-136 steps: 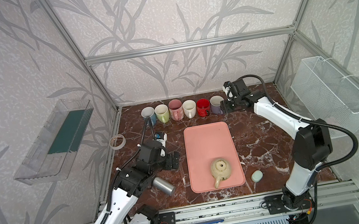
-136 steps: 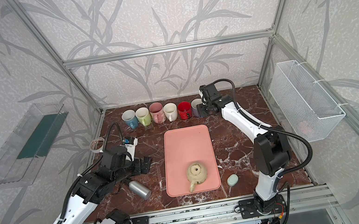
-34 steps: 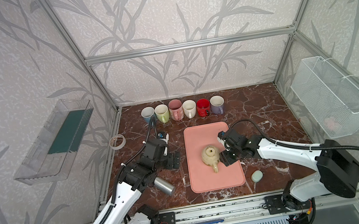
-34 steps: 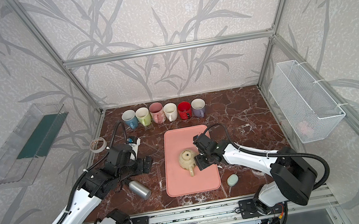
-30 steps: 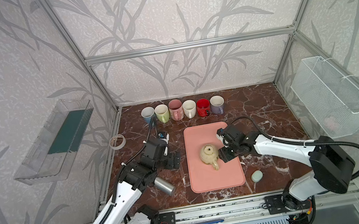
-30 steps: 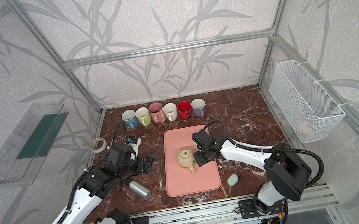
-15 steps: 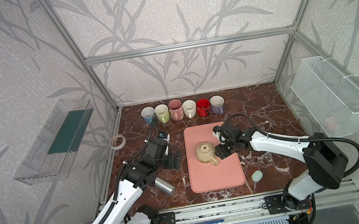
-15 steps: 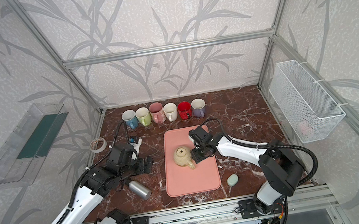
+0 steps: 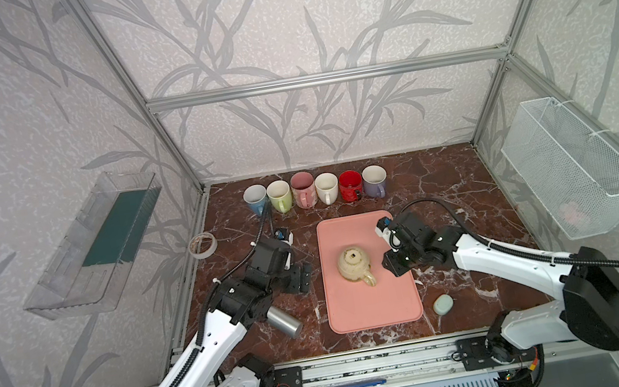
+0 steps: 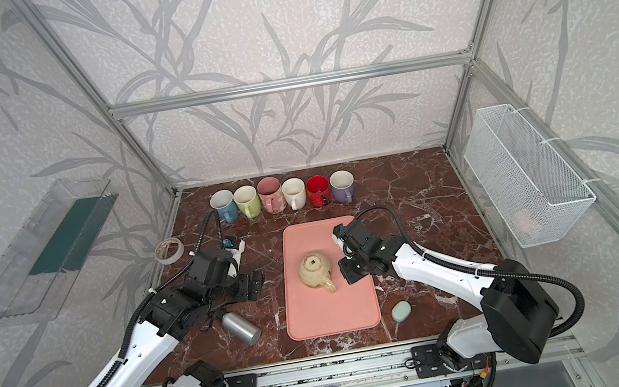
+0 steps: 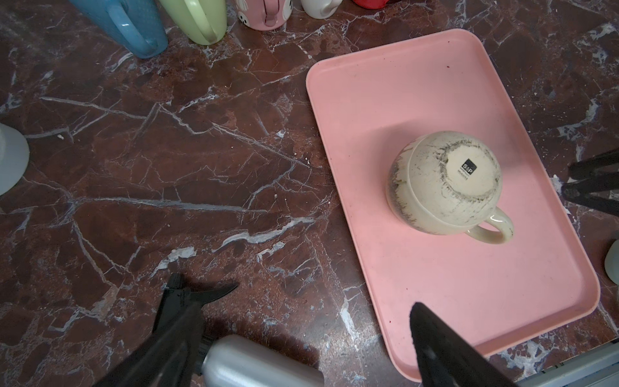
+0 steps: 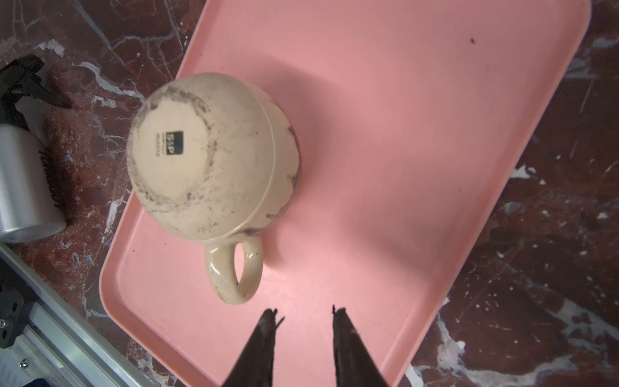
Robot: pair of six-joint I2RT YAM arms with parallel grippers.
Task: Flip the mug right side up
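I see the cream mug (image 9: 354, 264) upside down mid-frame on the pink tray (image 9: 372, 311), handle pointing lower right. Right gripper (image 12: 303, 313) just right of it, jaws narrowly parted, empty; left gripper (image 11: 325, 295) left of the tray, jaws wide open

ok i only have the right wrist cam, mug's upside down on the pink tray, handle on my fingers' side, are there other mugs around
observer: yes, a row of six mugs stands upright along the back wall, beyond the tray.
operator: and where's the left arm
observer: the left gripper hovers over the table beside the tray's left edge. Its fingers are wide open and hold nothing, well apart from the mug.
operator: anything on the right i could knock
observer: a small pale green object lies on the table just off the tray's near right corner.
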